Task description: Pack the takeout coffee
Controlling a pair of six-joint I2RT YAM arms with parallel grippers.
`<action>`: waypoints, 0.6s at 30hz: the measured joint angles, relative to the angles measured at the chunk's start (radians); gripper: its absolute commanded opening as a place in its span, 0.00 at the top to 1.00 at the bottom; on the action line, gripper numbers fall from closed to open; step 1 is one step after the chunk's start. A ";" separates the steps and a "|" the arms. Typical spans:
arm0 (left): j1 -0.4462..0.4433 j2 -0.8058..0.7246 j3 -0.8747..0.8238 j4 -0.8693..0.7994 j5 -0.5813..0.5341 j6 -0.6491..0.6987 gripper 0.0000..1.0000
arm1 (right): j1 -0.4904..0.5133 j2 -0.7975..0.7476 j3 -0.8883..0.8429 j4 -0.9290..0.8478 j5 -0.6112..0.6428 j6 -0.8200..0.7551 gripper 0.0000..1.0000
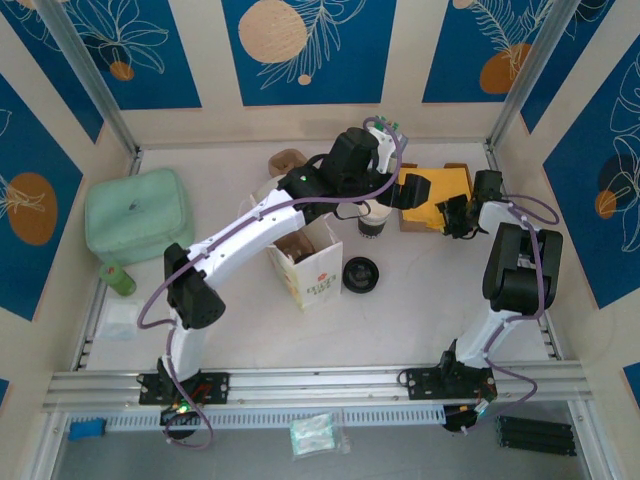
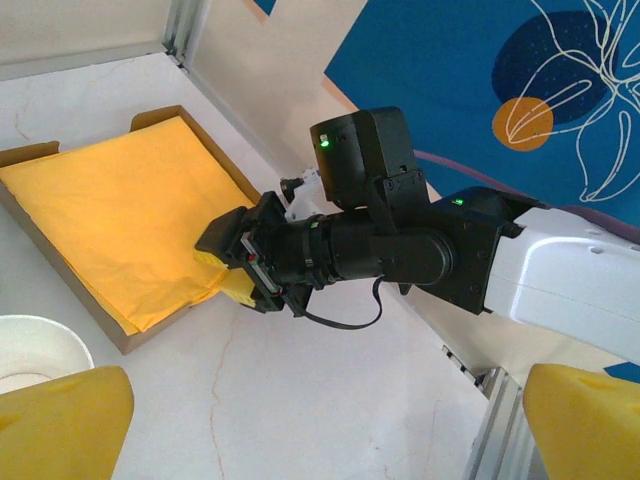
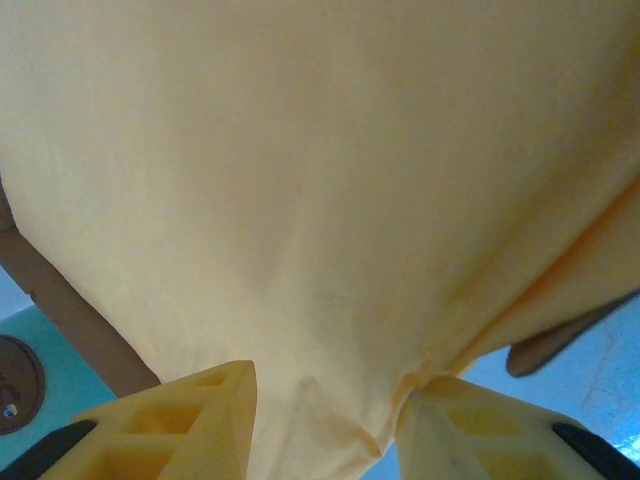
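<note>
The takeout coffee (image 1: 373,221), a white paper cup with a black lower band, stands upright behind the paper bag (image 1: 308,262). In the left wrist view its white rim (image 2: 28,345) sits just beyond the left finger of my left gripper (image 2: 325,425), which hangs open above bare table. My right gripper (image 3: 325,425) presses down on a stack of yellow paper sheets (image 1: 440,185) in a cardboard tray (image 2: 95,315). Its fingers stand apart with a bunched fold of the top sheet between them, the right finger (image 3: 470,420) touching the fold. The left wrist view shows that gripper (image 2: 240,265) at the sheet's near corner.
A round black lid (image 1: 360,275) lies right of the open bag. A mint-green pouch (image 1: 138,212) and a small green cup (image 1: 118,278) sit at the left. A brown round object (image 1: 287,160) lies at the back. Walls close in behind and to the right of the tray.
</note>
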 measured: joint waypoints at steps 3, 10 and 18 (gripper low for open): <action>0.001 0.000 0.000 0.000 0.000 0.000 0.01 | 0.001 0.002 0.000 0.000 0.000 0.000 0.64; 0.002 0.000 0.000 0.000 0.000 0.000 0.01 | 0.001 0.022 0.000 0.006 0.000 0.003 0.88; 0.002 0.000 0.000 0.000 0.000 0.000 0.01 | 0.000 0.026 0.010 0.019 -0.012 -0.003 1.00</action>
